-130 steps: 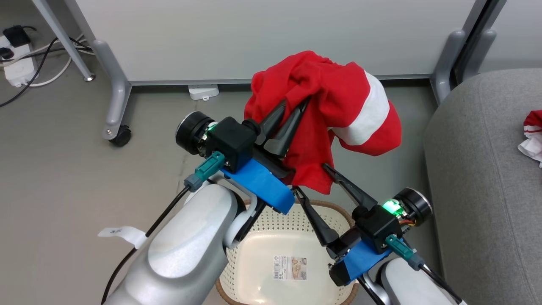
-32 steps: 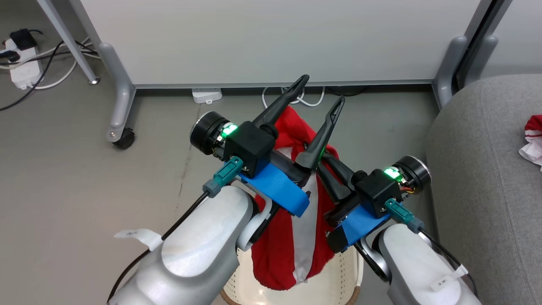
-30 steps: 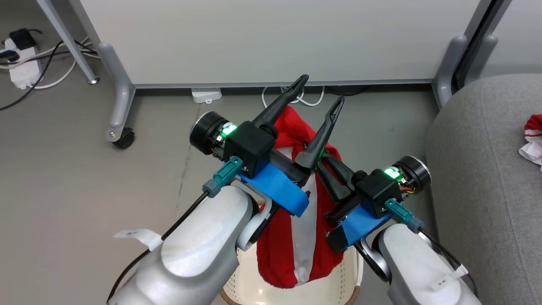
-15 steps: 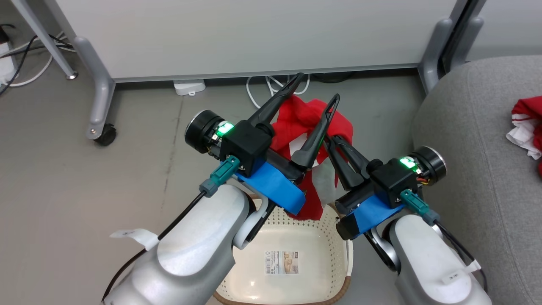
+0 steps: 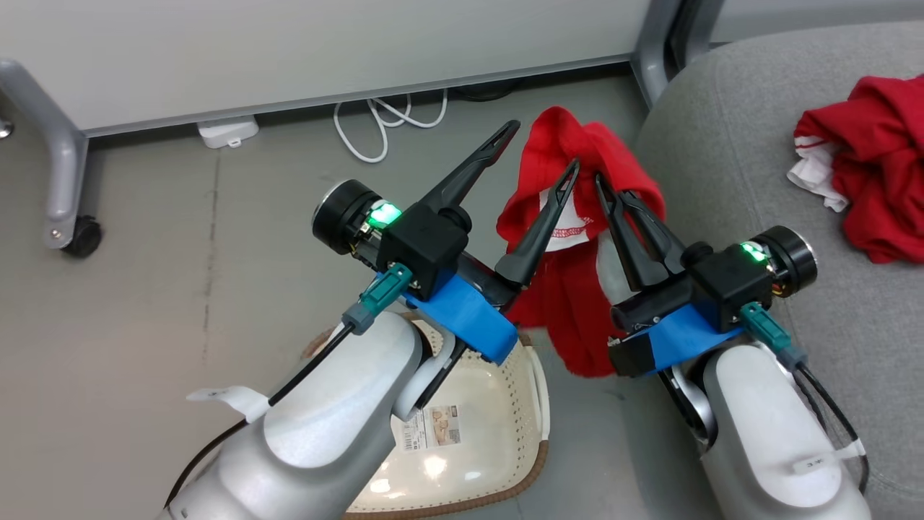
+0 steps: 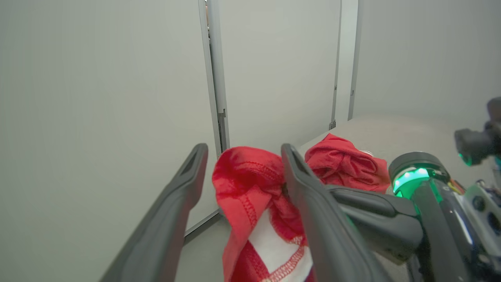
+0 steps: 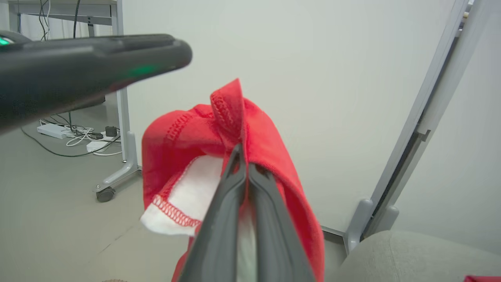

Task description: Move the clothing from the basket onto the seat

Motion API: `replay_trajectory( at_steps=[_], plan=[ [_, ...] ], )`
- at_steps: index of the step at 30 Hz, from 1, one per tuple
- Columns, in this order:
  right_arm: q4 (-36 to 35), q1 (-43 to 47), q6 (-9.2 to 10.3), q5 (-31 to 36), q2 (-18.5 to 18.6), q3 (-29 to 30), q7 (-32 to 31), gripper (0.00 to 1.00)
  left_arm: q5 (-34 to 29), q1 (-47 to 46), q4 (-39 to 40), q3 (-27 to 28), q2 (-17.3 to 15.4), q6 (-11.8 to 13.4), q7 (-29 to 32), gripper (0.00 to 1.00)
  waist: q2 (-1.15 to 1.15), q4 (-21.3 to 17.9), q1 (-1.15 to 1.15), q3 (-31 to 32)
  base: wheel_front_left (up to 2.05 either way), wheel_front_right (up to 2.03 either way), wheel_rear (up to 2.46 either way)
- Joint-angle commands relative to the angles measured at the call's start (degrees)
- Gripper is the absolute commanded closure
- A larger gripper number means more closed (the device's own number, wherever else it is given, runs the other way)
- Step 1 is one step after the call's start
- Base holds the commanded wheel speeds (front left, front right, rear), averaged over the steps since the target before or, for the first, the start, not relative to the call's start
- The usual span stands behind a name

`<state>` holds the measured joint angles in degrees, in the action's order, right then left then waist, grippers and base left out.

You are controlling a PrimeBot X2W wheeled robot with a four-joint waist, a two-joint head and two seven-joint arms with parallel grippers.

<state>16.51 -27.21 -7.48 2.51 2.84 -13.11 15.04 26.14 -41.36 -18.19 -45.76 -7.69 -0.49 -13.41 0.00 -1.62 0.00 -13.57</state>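
My right gripper [image 5: 600,180] is shut on a red garment with white trim [image 5: 570,289], which hangs from its fingertips above the floor, between the basket and the seat. In the right wrist view the closed fingers pinch a fold of that clothing [image 7: 235,125]. My left gripper [image 5: 541,148] stands open just left of it, holding nothing; its two fingers [image 6: 313,211] frame the hanging cloth [image 6: 250,184]. The cream basket [image 5: 505,426] sits low under my left forearm, its inside bare. A second red and white garment [image 5: 866,166] lies on the grey seat [image 5: 722,130] at right.
A white partition wall on grey wheeled legs [image 5: 61,180] runs across the back. A white cable coil [image 5: 375,126] and a small white box [image 5: 227,131] lie on the grey floor by its base. The seat's rounded edge is close to my right forearm.
The view has swung right, bringing the seat closer. The right gripper has taken the red garment over from the left gripper and carried it toward the seat. The left gripper has opened.
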Motion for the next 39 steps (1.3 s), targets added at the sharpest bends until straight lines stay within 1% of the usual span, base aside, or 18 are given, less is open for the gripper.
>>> replay_trajectory(
  at_steps=[1, 10, 16, 20, 26, 32, 36, 39],
  plan=[
    [-0.6, 0.4, -0.03, 0.4, 0.2, 0.8, 0.2, 1.00, -0.5, -0.9, 0.1, -0.3, -0.3, 0.0, 0.2, 0.00, 0.00, -2.0, 0.00, -1.4, 0.00, 0.00, 0.00],
    [-2.7, 1.5, -0.03, 0.7, 0.5, 4.8, 0.2, 1.00, -1.1, -1.6, -0.3, -1.7, -0.9, -0.4, 0.9, 0.00, 0.00, -7.2, 0.00, -3.9, 0.00, 0.00, 0.00],
    [-4.0, 2.4, -0.03, 0.9, 0.4, 7.3, 0.2, 1.00, -1.5, -1.9, -0.7, -2.5, -1.2, -0.6, 1.1, 0.00, 0.00, -10.0, 0.00, -5.2, 0.00, 0.00, 0.00],
    [-4.6, 3.2, -0.03, 0.3, 0.3, 8.5, 0.2, 1.00, -1.5, -1.7, -0.9, -2.8, -1.4, -0.7, 0.8, 0.00, 0.00, -11.2, 0.00, -5.5, 0.00, 0.00, 0.00],
    [-5.5, 2.9, -0.03, -0.4, 0.1, 9.5, 0.2, 1.00, -1.6, -1.3, -1.0, -3.2, -1.9, -0.4, 0.7, 0.00, 0.00, -12.0, 0.00, -5.7, 0.00, 0.00, 0.00],
    [-7.3, -1.1, -0.03, -0.6, 0.2, 11.4, 0.2, 1.00, -1.8, -2.2, -0.5, -3.4, -2.4, -0.1, 0.7, 0.00, 0.00, -11.9, 0.00, -6.9, 0.00, 0.00, 0.00],
    [-8.7, -7.1, -0.03, -1.5, 1.8, 13.3, 0.2, 1.00, -2.1, -2.9, 0.2, -3.3, -3.1, 0.1, 1.1, 0.00, 0.00, -11.6, 0.00, -9.0, 0.00, 0.00, 0.00],
    [-9.8, -12.7, -0.03, -2.3, 3.8, 15.4, 0.2, 1.00, -2.5, -3.8, 0.9, -3.2, -3.6, 0.4, 1.4, 0.00, 0.00, -11.1, 0.00, -11.2, 0.00, 0.00, 0.00]
  ],
)
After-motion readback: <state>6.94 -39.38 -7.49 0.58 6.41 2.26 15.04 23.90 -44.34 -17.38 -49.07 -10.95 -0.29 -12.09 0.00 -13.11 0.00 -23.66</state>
